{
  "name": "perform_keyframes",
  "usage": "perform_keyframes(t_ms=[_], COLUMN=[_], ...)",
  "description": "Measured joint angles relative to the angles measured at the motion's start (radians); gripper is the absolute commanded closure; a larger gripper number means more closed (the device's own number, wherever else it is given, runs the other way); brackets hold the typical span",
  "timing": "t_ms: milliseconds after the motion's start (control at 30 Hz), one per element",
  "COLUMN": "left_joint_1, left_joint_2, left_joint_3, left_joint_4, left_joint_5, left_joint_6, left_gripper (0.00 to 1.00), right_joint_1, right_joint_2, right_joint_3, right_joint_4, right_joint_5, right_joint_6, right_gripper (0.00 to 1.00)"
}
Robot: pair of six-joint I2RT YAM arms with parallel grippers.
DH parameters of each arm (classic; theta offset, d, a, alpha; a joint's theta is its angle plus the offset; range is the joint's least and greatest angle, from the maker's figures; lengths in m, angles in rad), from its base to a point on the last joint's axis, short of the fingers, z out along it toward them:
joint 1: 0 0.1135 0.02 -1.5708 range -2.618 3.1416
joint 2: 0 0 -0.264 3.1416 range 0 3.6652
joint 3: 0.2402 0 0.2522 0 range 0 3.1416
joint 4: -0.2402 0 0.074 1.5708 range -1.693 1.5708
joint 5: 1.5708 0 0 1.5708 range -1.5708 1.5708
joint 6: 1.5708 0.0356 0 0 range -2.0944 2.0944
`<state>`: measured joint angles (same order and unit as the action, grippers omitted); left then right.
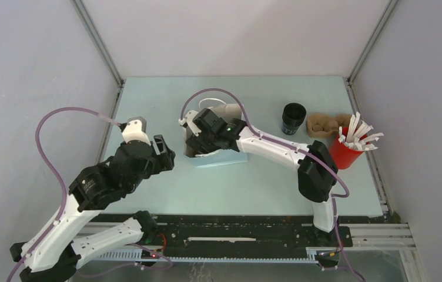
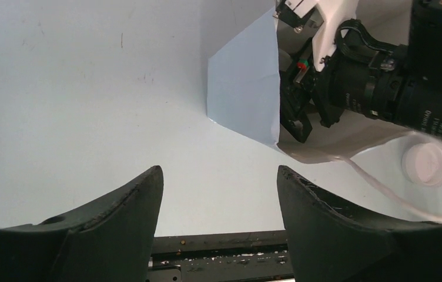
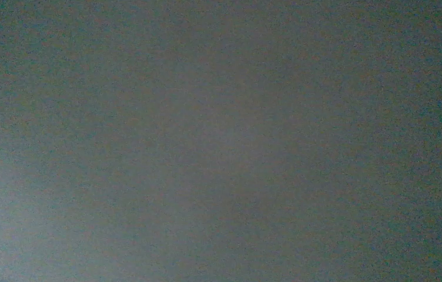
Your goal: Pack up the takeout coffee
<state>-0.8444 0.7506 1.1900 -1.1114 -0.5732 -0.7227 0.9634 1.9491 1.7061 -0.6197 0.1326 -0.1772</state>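
Pale-blue paper bag [image 1: 224, 159] sits mid-table, with the right gripper [image 1: 196, 147] pushed into its mouth (jaws open). Left gripper [image 2: 220, 171] hangs just left of the bag, jaws apart and empty. Black coffee cup [image 1: 293, 118] stands right of the bag.

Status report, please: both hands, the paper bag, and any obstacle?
Left hand open, empty, facing the light blue paper bag. Right hand inside the bag, jaws open. Black cup not packed yet. Path to bag free.

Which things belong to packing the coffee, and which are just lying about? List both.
Job: blue paper bag, black coffee cup, cardboard cup carrier, white lid.
Lying about, probably: red cup of white stirrers.
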Motion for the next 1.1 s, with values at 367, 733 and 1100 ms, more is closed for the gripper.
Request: perform_keyframes(t_ms=[367,733,1100], left_joint_1=[0.035,0.050,0.057], left_joint_2=[-0.005,0.002,0.010], left_joint_3=[0.060,0.061,0.061], left_joint_4=[-0.045,-0.053,-0.050], left_joint_5=[0.003,0.008,0.015], left_joint_6=[0.049,0.095,0.096], left_gripper=[0.24,0.24,0.24], right_joint_1=[-0.012,-0.018,-0.035], right_joint_2=[0.081,0.081,0.072], right_joint_3=[0.071,0.103,0.126], right_joint_4=[-0.005,-0.053,-0.114], right_joint_5=[0.023,0.019,0.024], right_joint_6=[0.000,-0.003,-0.011], right_gripper=[0.59,0.21,0.00])
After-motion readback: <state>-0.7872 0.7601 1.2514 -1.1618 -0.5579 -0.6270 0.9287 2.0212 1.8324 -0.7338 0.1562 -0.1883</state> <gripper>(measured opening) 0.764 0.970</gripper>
